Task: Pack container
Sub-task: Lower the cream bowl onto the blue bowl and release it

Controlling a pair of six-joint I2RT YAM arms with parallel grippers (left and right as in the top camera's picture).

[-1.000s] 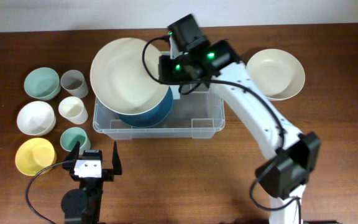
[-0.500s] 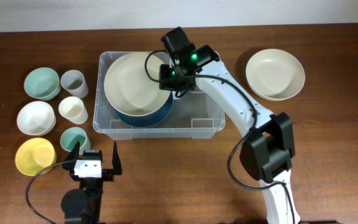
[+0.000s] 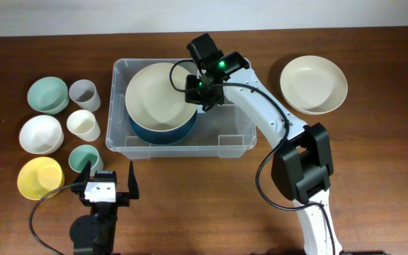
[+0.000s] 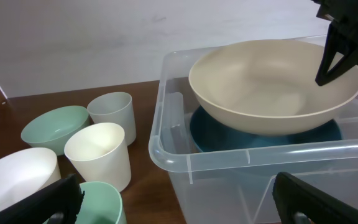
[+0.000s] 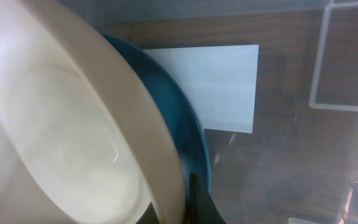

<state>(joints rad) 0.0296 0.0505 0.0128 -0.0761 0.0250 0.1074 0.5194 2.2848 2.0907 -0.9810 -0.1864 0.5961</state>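
Observation:
The clear plastic container [image 3: 236, 138] sits mid-table, its white label [image 5: 216, 87] on the base. A blue bowl [image 3: 163, 131] lies in its left part. My right gripper [image 3: 195, 91] is shut on the right rim of a large cream bowl [image 3: 158, 95] and holds it nested in the blue bowl [image 5: 191, 134]. The cream bowl [image 4: 272, 87] also shows in the left wrist view, sitting over the blue bowl [image 4: 253, 137]. My left gripper [image 3: 109, 185] is open and empty near the front edge, over a small mint cup [image 4: 101, 202].
Left of the container stand a mint bowl [image 3: 47, 94], a white bowl [image 3: 40, 133], a yellow bowl [image 3: 39, 176], a grey cup [image 3: 83, 94], a cream cup [image 3: 83, 125] and a mint cup [image 3: 83, 157]. A cream bowl [image 3: 314, 83] sits at the right.
My right gripper has lowered the large cream bowl from above the container's left edge down into the blue bowl inside it. The left arm has not moved.

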